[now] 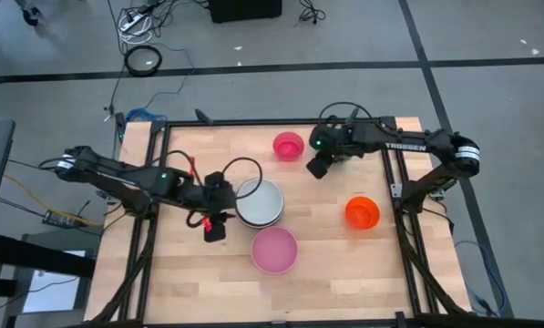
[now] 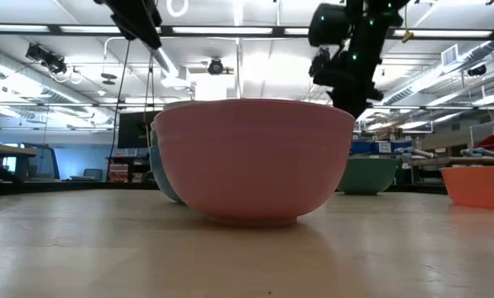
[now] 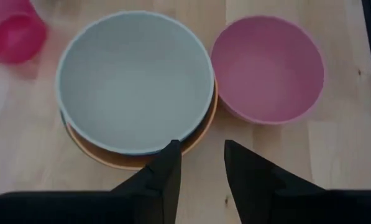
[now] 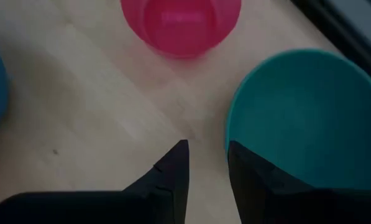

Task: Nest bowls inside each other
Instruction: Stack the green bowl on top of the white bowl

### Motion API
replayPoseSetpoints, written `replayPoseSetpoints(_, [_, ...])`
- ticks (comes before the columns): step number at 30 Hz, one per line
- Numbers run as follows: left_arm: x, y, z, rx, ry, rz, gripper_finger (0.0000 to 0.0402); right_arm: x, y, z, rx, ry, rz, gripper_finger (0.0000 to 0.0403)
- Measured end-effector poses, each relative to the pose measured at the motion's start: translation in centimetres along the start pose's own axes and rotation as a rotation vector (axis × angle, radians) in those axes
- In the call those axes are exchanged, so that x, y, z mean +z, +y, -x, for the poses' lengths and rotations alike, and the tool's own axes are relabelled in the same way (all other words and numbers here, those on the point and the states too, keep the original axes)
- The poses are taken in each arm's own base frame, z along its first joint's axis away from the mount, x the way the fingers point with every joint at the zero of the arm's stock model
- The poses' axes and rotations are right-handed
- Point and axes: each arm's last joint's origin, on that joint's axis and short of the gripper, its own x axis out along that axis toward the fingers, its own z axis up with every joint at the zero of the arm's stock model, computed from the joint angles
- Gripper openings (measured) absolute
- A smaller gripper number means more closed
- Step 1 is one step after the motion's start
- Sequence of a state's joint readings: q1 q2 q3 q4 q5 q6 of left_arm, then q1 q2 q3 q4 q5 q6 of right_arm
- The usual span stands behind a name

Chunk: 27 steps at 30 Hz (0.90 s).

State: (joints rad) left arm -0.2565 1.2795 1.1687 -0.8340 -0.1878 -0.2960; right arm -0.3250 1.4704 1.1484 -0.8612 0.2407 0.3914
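Observation:
A stack of bowls [image 1: 259, 202] stands mid-table, a white bowl [image 3: 135, 81] nested over blue and orange rims. A large pink bowl [image 1: 274, 250] rests on its base just nearer, beside the stack. My left gripper [image 3: 202, 163] hovers open above the wood at the stack's left near side [image 1: 215, 223]. My right gripper [image 4: 208, 158] hangs open at the far middle [image 1: 317, 164], above the wood between a small magenta bowl [image 4: 180, 22] and a green bowl [image 4: 303, 118]. That arm hides the green bowl in the high view. An orange bowl [image 1: 362, 212] sits to the right.
The dark frame rails [image 1: 401, 182] run along the table's left and right edges. Bare wood [image 1: 199, 282] lies at the near left and near right. In the low view the pink bowl [image 2: 255, 157] fills the foreground, with the green bowl [image 2: 366, 175] behind.

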Motion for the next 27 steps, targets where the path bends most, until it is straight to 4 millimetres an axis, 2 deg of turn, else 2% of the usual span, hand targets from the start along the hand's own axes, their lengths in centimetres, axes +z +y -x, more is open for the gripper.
replayPoseSetpoints(5, [-0.3,-0.5,0.8,0.026,-0.024,0.011,0.0131,-0.3,-1.3,-1.6,0.07,0.036,-0.04,0.0111])
replayPoseSetpoints(15, [-0.4,-0.7,0.8,0.056,-0.037,0.014,0.0131,-0.7,-2.6,-3.1,0.027,0.021,-0.04,0.0184])
replayPoseSetpoints(21, [-0.4,-0.7,0.8,0.059,-0.039,0.021,0.0131,-0.9,-3.4,-4.0,0.003,0.006,-0.039,0.0181])
replayPoseSetpoints(27, [-0.4,-0.7,0.8,0.059,-0.04,0.022,0.0131,-2.2,-3.7,-5.2,0.004,0.041,-0.048,0.0174])
